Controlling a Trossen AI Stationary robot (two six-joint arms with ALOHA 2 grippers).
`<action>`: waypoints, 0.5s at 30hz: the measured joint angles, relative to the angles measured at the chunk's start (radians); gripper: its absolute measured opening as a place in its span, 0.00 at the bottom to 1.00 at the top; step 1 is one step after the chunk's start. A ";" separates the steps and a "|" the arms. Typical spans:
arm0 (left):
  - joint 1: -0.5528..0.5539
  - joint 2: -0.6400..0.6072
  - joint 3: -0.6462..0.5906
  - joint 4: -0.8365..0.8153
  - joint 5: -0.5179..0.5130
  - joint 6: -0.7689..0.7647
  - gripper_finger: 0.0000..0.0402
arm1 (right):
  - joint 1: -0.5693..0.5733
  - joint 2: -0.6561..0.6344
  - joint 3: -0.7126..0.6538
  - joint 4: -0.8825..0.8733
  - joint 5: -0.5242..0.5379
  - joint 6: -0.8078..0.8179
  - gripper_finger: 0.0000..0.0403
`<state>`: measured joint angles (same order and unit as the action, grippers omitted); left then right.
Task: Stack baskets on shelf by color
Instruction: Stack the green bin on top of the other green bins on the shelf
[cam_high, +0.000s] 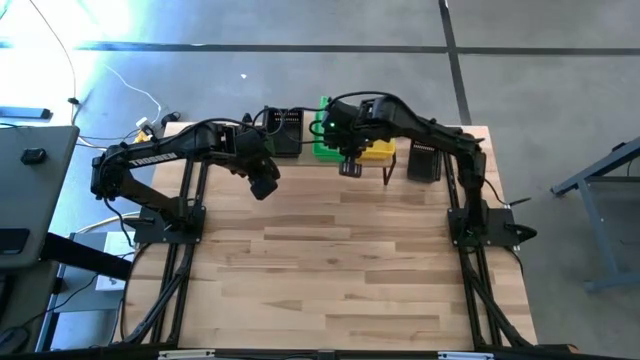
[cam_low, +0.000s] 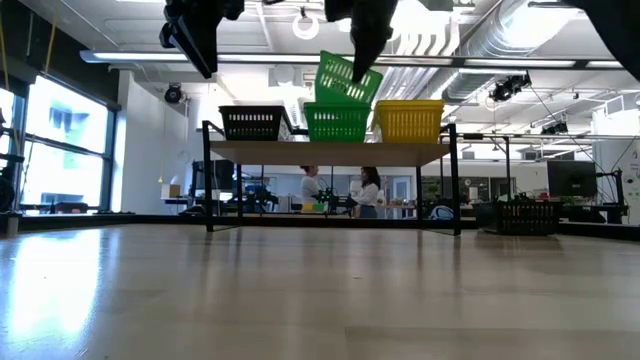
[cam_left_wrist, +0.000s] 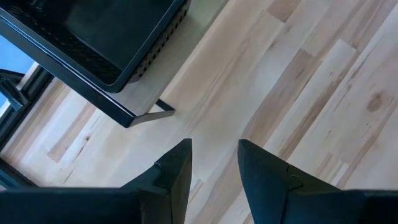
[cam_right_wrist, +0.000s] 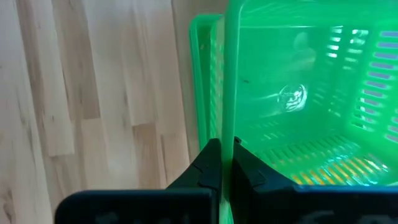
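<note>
The right claw (cam_right_wrist: 222, 163) is pressed together on the thin rim of a green basket (cam_low: 345, 78) and pinches it. In the low view this basket hangs tilted above a second green basket (cam_low: 336, 122), which stands in the middle of the shelf (cam_low: 330, 152). If the two green baskets touch at the lower corner, I cannot tell. In the right wrist view, the held basket fills most of the right half and the rim of the other green one shows just beside it.

On the shelf, a black basket (cam_low: 251, 122) stands at one end and a yellow basket (cam_low: 408, 120) at the other. From above, the right arm covers much of the green and yellow baskets, so only parts of them show (how many are nested in each pile I cannot make out). One more black basket (cam_high: 424, 161) stands on the bench (cam_high: 340, 270) beside the shelf, on the right arm's side; in the low view it is small and dark, low at the far edge.

The left claw (cam_left_wrist: 214, 163) hangs in the air over the bench, near the black end of the shelf, with its fingers spread and holding nothing. Its wrist view shows only a corner of the black basket and the shelf edge; the rest is cut off.

Far behind the bench, two people stand in the room, too small to describe.
</note>
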<state>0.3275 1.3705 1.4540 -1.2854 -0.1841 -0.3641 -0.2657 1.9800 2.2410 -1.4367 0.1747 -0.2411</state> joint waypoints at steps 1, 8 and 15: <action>0.000 0.000 0.000 0.000 0.000 0.000 0.30 | 0.000 0.005 0.000 -0.006 0.003 -0.001 0.00; -0.001 0.000 0.000 -0.002 0.001 0.000 0.30 | 0.000 0.036 0.000 -0.012 0.009 -0.027 0.00; -0.001 0.000 0.000 -0.003 0.002 0.000 0.30 | -0.003 0.057 0.000 -0.011 0.020 -0.029 0.00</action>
<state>0.3267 1.3705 1.4540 -1.2888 -0.1825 -0.3637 -0.2684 2.0371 2.2410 -1.4473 0.1943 -0.2703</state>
